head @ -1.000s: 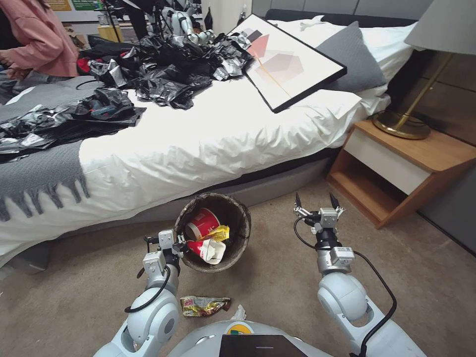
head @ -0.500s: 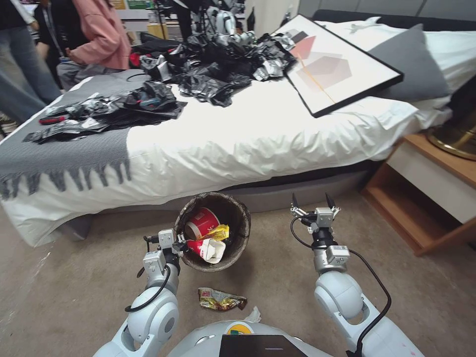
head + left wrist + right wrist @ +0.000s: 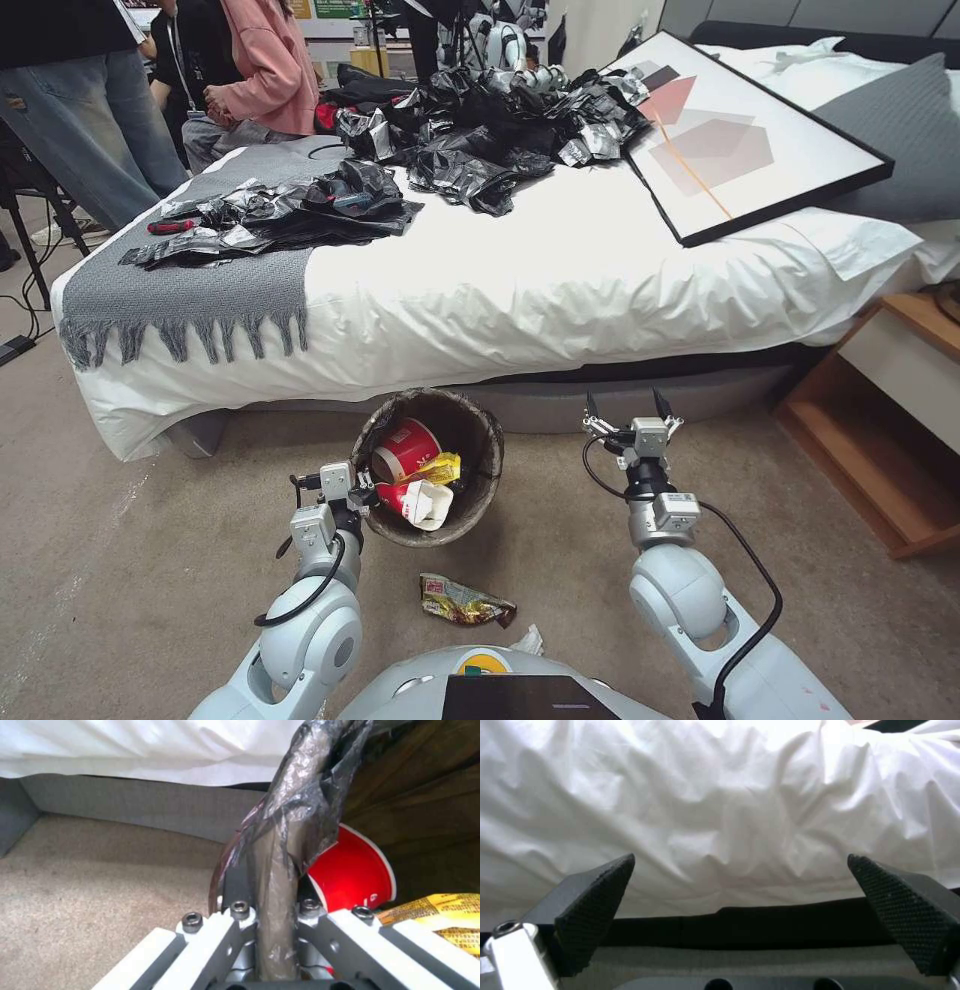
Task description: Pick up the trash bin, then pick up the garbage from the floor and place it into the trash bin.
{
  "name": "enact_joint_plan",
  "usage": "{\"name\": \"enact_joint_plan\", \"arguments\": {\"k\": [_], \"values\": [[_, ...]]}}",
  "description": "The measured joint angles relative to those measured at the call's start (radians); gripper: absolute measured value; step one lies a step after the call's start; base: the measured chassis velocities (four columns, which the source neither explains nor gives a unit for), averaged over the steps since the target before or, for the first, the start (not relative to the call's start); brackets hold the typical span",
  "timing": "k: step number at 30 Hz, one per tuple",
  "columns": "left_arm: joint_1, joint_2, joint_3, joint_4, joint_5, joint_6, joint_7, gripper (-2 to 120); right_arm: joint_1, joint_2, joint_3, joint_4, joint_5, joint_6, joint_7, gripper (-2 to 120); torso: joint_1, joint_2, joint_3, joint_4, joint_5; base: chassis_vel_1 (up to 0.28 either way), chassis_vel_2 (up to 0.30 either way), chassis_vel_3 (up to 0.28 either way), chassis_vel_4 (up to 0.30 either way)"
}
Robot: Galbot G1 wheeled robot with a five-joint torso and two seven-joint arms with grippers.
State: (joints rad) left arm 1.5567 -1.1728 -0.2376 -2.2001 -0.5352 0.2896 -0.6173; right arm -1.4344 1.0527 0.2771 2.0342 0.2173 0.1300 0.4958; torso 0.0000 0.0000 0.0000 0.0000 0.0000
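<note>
holding the trash bin (image 3: 430, 470) by its lined rim, the left gripper (image 3: 270, 915) fingers pinch it; the right gripper (image 3: 628, 412) fingers are spread, empty. next: the gold foil wrapper (image 3: 466, 602), on the carpet nearer the body than both grippers, needs a low reach.

open carpet (image 3: 150, 560) left of the trash bin (image 3: 482, 470), bed (image 3: 500, 300) blocking just behind

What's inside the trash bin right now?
Inside the trash bin, held at its rim by the left tool: a red cup, a yellow wrapper and a crumpled red-and-white cup. Anything beneath them is covered.
</note>
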Motion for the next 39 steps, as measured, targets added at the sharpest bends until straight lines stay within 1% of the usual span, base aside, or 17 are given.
{"name": "enact_joint_plan", "arguments": {"k": [4,6,8,14,25,32,39], "values": [[-0.004,-0.002,0.0,0.007,0.012,0.0,0.001,0,0.007,0.002,-0.006,-0.004,0.001,-0.002,0.003,100,0.0,0.0,0.0,0.0004,0.0001,0.0,0.0,0.0,0.0],[-0.006,-0.004,0.0,0.01,0.013,0.0,0.001,0,0.008,0.002,-0.006,-0.008,0.001,-0.003,0.004,100,0.0,0.0,0.0,-0.0003,0.0,0.0,0.0,0.0,0.0],[-0.008,-0.004,0.001,0.013,0.013,0.0,0.001,0,0.008,0.002,-0.007,-0.008,0.001,-0.003,0.004,100,0.0,0.0,0.0,-0.0004,0.0,0.0,0.0,0.0,0.0],[-0.022,-0.007,-0.008,0.02,0.007,0.0,-0.013,0,0.012,-0.001,-0.009,-0.014,0.007,-0.003,0.004,100,0.0,0.0,0.0,-0.0001,0.0,0.0,0.0,0.0,0.0],[-0.022,-0.005,-0.009,0.021,0.005,-0.001,-0.013,0,0.014,-0.002,-0.015,-0.015,0.011,-0.007,0.004,100,0.0,0.0,0.0,0.0,0.0,0.0,0.0,0.0,0.0],[-0.022,-0.005,-0.01,0.021,0.005,-0.001,-0.013,0,0.014,-0.003,-0.015,-0.015,0.011,-0.007,0.003,100,0.0,0.0,0.0,0.0,0.0,0.076,-0.04,-0.062,0.08],[-0.022,-0.005,-0.011,0.021,0.004,-0.003,-0.013,0,0.013,-0.003,-0.014,-0.015,0.011,-0.009,0.003,100,0.0,0.0,0.0,0.0,0.0,0.127,-0.132,-0.134,0.139]]}}
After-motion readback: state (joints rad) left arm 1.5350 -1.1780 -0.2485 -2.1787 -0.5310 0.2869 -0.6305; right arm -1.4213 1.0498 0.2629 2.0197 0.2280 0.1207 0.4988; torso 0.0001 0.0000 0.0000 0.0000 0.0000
